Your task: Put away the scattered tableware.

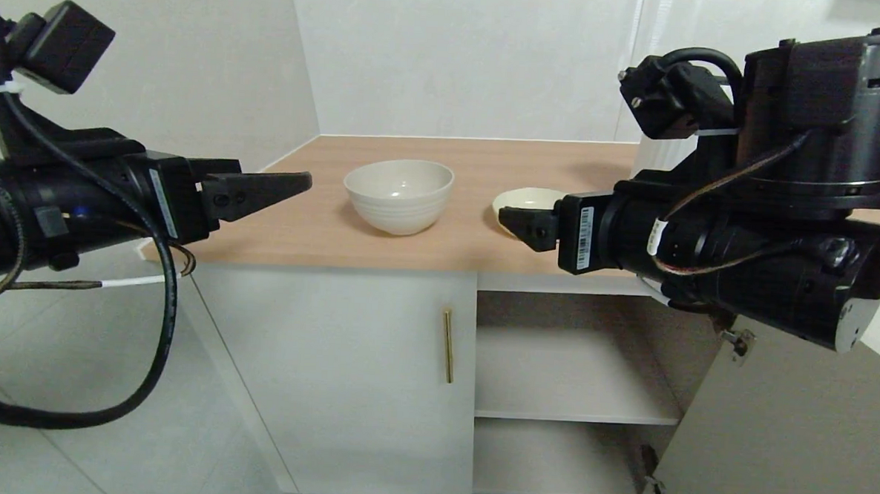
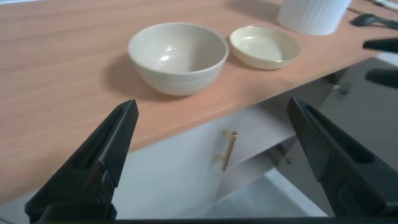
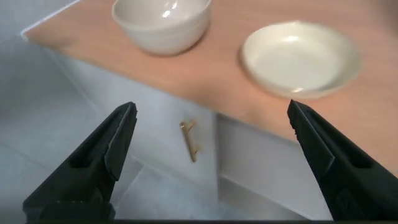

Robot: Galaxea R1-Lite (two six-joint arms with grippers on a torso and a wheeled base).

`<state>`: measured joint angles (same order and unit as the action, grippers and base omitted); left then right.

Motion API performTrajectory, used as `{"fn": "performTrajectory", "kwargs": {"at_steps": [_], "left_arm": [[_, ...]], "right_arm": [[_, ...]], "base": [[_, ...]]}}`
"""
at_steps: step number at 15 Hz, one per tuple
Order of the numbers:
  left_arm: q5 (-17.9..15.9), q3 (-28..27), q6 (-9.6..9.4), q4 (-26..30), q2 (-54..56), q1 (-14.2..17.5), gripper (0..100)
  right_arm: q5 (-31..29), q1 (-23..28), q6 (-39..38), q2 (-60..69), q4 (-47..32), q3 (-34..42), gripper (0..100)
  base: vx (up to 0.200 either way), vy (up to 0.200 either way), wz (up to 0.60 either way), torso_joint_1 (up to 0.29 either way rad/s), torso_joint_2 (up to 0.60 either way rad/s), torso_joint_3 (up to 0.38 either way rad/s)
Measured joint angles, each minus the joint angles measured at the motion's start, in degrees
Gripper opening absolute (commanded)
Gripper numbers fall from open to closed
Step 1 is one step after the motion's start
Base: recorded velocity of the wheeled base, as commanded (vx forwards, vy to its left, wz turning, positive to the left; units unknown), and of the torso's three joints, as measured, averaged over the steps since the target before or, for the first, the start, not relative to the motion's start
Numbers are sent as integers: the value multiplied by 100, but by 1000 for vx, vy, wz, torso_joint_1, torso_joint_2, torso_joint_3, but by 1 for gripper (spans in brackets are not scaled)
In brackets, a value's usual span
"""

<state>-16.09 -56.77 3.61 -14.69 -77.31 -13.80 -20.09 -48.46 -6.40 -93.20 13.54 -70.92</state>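
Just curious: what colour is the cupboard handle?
The handle is brass-gold, clearest in the head view.

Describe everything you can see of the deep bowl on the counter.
The deep bowl is cream, glossy and ceramic-looking, with faint horizontal ridges round its lower outer wall. It stands upright and empty on the wooden countertop, fairly near the front edge, above the closed cupboard door. A shallow dish sits to its right, apart from it. Only the countertop touches it.
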Motion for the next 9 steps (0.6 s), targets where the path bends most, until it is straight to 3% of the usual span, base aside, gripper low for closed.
{"fn": "performTrajectory", "kwargs": {"at_steps": [3,7,9], "left_arm": [[44,-907,219,706,-284,61,100],[79,-3388,345,3239,-861,217,100],[383,-4301,424,4290,-1285,261,100]], "right_arm": [[-55,89,350,127,46,-112,100],[-301,350,285,127,-734,-846,100],[-380,664,148,-46,-1007,-1328,100]], "base": [[0,0,0,11,-28,-20],[0,0,0,0,0,0],[0,0,0,0,0,0]]}}
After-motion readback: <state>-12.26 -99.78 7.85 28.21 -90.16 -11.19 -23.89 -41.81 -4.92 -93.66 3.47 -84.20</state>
